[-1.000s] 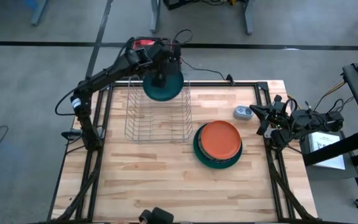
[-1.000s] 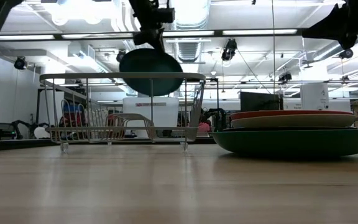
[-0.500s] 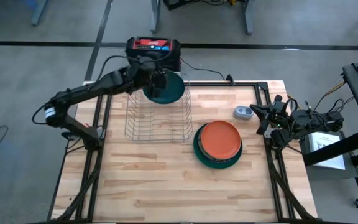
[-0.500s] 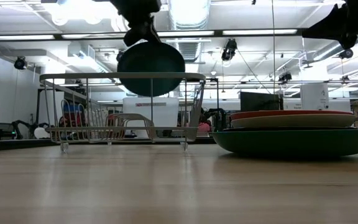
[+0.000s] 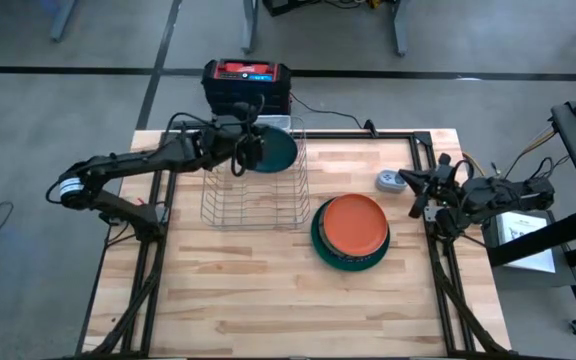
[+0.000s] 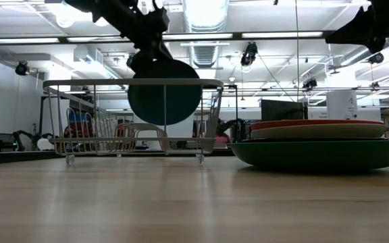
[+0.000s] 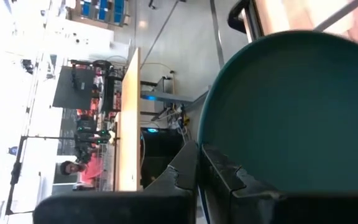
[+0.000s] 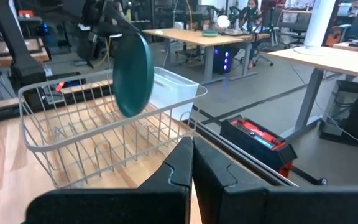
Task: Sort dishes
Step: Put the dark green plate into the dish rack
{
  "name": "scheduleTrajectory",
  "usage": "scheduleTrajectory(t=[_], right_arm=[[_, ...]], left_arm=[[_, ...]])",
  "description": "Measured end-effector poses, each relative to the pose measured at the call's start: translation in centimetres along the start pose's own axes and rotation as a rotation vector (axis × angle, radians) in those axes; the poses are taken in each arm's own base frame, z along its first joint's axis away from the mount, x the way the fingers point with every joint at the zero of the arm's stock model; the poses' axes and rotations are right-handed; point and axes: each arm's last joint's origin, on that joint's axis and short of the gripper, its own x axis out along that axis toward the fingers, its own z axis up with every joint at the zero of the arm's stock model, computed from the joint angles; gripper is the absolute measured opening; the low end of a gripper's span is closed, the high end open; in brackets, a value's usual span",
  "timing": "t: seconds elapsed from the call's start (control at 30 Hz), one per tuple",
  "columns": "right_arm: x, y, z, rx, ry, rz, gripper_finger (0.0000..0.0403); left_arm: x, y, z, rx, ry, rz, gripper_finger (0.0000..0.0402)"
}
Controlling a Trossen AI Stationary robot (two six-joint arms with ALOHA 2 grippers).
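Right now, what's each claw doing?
Left claw: closed on the teal plate over the wire rack.
Right claw: closed, empty.

teal plate (image 5: 271, 150): dark teal-green, round, stood on edge, partly down inside the wire rack (image 5: 253, 185) at its far end, rim pinched by the left gripper (image 5: 247, 150) | orange plate (image 5: 355, 222): flat, topmost of a stack | large dark green plate (image 5: 348, 257): bottom of stack, right of rack

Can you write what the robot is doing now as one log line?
left gripper: shut on teal plate | plate: upright over rack | right gripper: shut, waiting
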Motion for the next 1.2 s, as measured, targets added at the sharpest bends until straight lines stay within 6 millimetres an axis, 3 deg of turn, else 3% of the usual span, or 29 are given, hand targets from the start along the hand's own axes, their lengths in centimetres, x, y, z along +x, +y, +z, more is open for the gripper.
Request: scheduleTrajectory(t=[0.97, 1.2], right_arm=[[0.6, 0.5, -0.1, -0.044, 0.029, -0.056, 0.0], [0.6, 0.5, -0.1, -0.044, 0.029, -0.056, 0.0]], left_arm=[[0.3, -2.1, -0.4, -0.046, 0.058, -0.017, 0.0], [-0.1, -1.4, 0.6, -0.024, 0.033, 0.023, 0.0]])
